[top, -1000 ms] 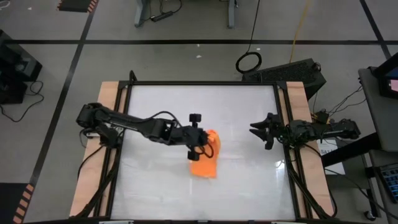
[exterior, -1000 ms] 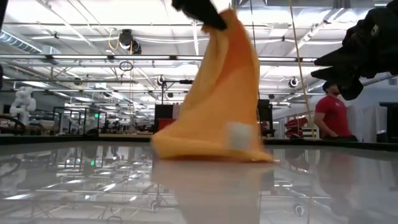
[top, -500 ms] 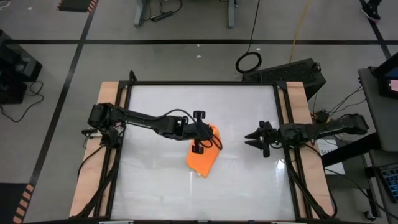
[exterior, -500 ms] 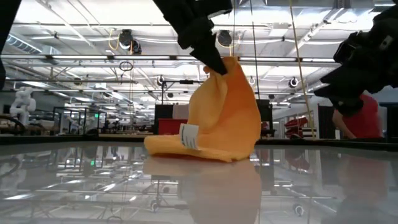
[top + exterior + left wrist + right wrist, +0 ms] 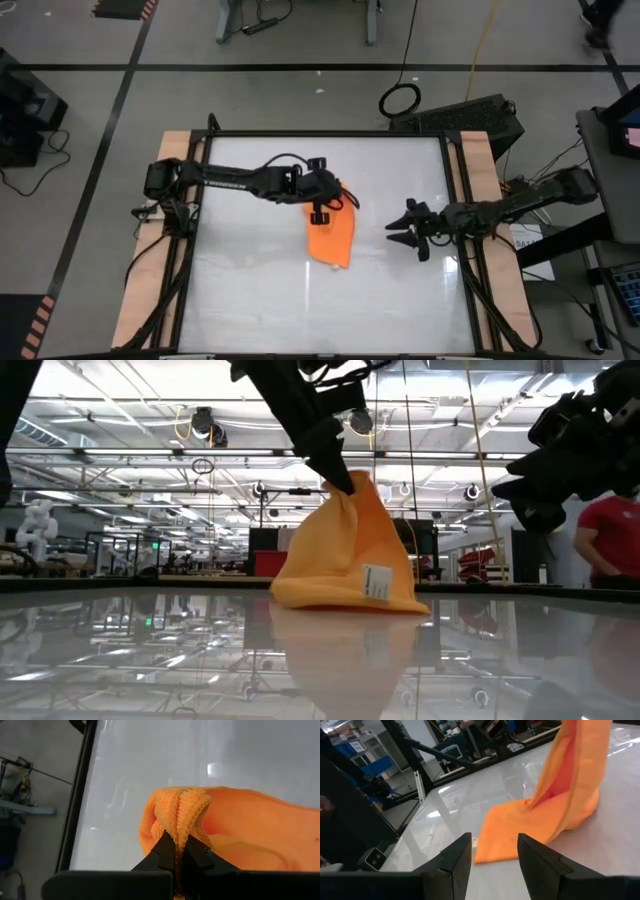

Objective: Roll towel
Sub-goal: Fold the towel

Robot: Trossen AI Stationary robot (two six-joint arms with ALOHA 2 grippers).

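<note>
The orange towel (image 5: 333,237) stands as a tent in the middle of the table; it also shows in the low view (image 5: 345,560) and the right wrist view (image 5: 555,810). A small white label (image 5: 376,582) sits near its lower edge. My left gripper (image 5: 326,197) is shut on the towel's top, and shows in the left wrist view (image 5: 181,851). My right gripper (image 5: 403,230) is open and empty, to the right of the towel and well above the table; its fingers point at the towel (image 5: 492,852). My left gripper pinches a bunched, gathered part of the towel's top (image 5: 181,815) between its two fingers, several layers. The fingers (image 5: 335,470) come slanting down from above. The towel hangs below them in a cone, and its lower end (image 5: 340,600) lies on the table.
The white glossy table top (image 5: 260,290) has black rails and wooden strips along its left (image 5: 150,280) and right (image 5: 490,290) sides. A person in a red shirt (image 5: 610,540) stands in the room beyond the table.
My left gripper has gone toward the table's far edge and down with the towel's top. The towel's lower end has been dragged after it and has turned about on the table. My right gripper has gone toward the table's left and near edges, closer to the towel.
</note>
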